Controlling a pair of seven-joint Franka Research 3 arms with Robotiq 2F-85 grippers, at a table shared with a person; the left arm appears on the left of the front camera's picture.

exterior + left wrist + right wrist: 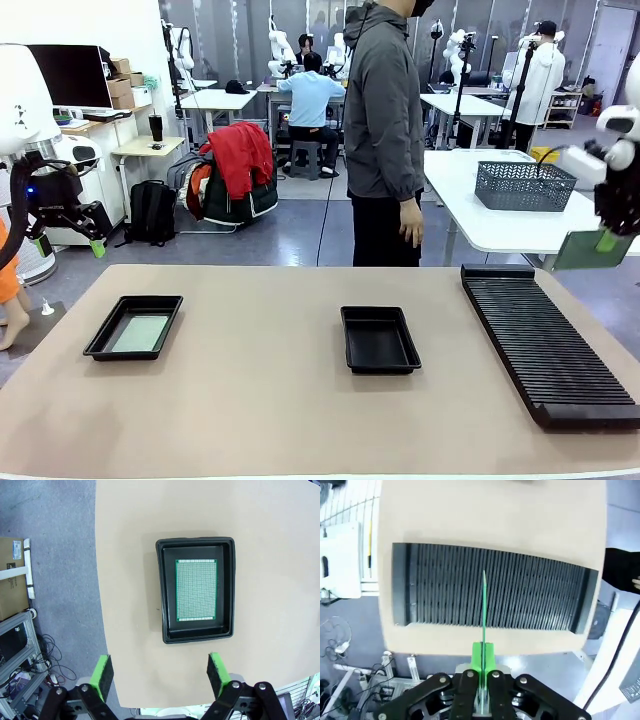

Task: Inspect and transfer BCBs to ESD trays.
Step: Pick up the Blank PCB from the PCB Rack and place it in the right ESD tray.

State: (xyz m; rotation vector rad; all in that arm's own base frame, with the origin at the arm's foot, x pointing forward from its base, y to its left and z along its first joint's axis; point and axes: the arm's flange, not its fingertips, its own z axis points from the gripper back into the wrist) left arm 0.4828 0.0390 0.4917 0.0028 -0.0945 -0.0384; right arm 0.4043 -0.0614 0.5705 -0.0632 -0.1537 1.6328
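We are holding our left gripper [160,672] wide open, with nothing between its green pads [104,672], and it is hanging high by the left edge of the flat tan table [260,400]. Looking down from it, we are seeing a shallow black plastic tray with a raised rim [162,595], and a thin green rectangular circuit board [196,590] is lying flat on the tray's floor. A brown cardboard box [10,580] is sitting on the floor beside the table; its white label is too small to read. Our right gripper [483,652] is squeezing shut on a second thin green circuit board [483,605], which we are seeing edge-on. This board is hanging in the air above the long black ribbed rack [545,345] on our right side, apart from it. A second black tray [378,345] of the same kind is sitting in the middle of the table, between the first tray and the rack. A person in a grey jacket [385,110] is standing at the far side, and a grey wire basket [525,185] is resting on a white table behind.
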